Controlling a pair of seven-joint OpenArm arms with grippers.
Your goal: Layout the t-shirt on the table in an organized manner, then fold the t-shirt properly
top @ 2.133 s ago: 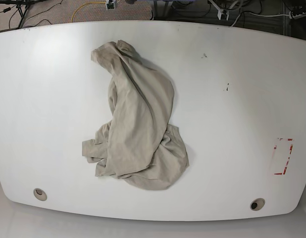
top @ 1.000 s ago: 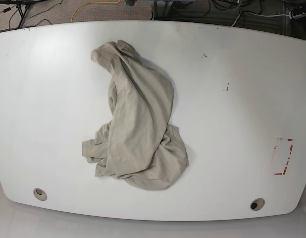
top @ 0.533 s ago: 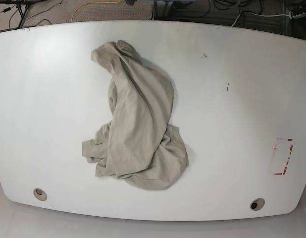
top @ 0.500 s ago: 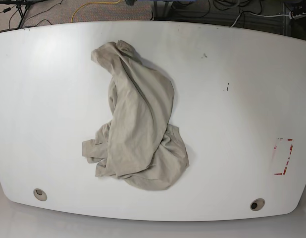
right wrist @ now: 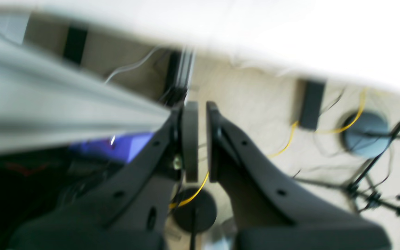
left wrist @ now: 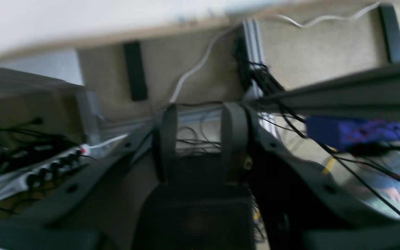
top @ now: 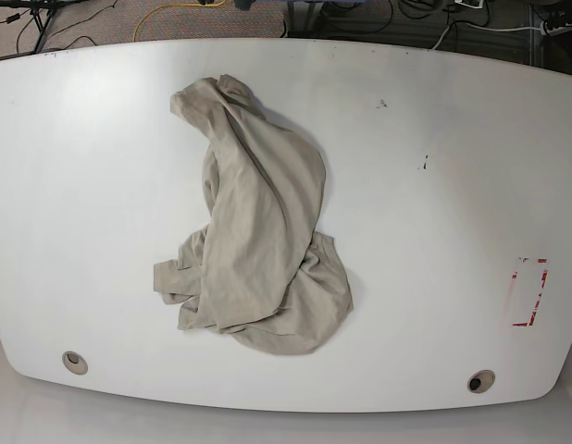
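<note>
Beige fabric, the t-shirt [top: 260, 236], lies crumpled in a single heap on the table [top: 453, 185], left of centre in the base view. The heap runs from a narrow bunched end at about 11 o'clock of the table's middle down to a broader, wrinkled mass at about 7 o'clock. Folds overlap throughout; no sleeve or collar can be told apart with certainty. The garment is not laid flat and not folded.

Table surface is white and smooth with curved edges. One round grey grommet hole [top: 75, 362] sits near the front edge at the 7 o'clock corner, a second grommet hole [top: 480, 380] near the 5 o'clock corner. A red-tape rectangle mark [top: 528, 291] lies toward 4 o'clock, well apart from the cloth. Small dark specks [top: 423, 165] show toward 1 o'clock.

Neither arm appears in the base view. The left hand [left wrist: 200, 146] is seen only in its own wrist view, blurred, with its two fingers [left wrist: 234, 139] standing apart and nothing between them; behind it are carpeted floor and loose cables [left wrist: 273, 86]. The right hand [right wrist: 198, 139] is seen only in its wrist view, also blurred, with its fingers [right wrist: 190, 139] drawn nearly together, closed on nothing; a yellow cable [right wrist: 290, 139] lies on the floor behind it. Neither hand touches the t-shirt.
</note>
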